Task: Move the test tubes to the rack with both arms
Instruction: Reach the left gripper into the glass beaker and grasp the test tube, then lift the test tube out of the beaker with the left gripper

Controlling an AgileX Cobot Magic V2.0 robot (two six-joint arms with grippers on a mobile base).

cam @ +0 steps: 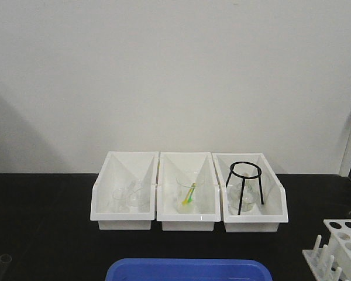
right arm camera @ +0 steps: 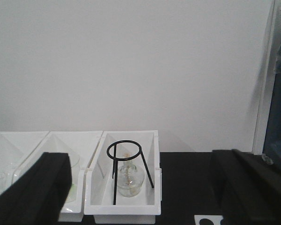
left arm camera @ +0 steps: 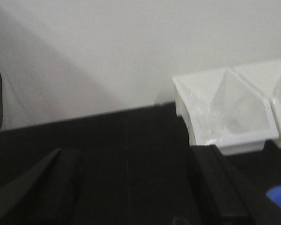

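The white rack (cam: 341, 246) with round holes and upright pegs stands at the table's front right; one corner of it shows in the right wrist view (right arm camera: 207, 220). A clear test tube's open rim (cam: 2, 260) shows at the front left edge, the rest cut off. No arm shows in the front view. My left gripper (left arm camera: 131, 192) is open over bare black table, with its fingers (left arm camera: 35, 187) wide apart and nothing between them. My right gripper (right arm camera: 140, 190) is open and empty, with its fingers (right arm camera: 40, 187) wide apart, facing the bins from the near side.
Three white bins (cam: 190, 222) stand in a row at the back of the table. The left one (left arm camera: 253, 133) holds clear glassware, the middle one a beaker (cam: 190, 193), and the right one a black tripod ring (right arm camera: 124, 152) over a flask (right arm camera: 130, 180). A blue tray (cam: 187, 270) lies at the front.
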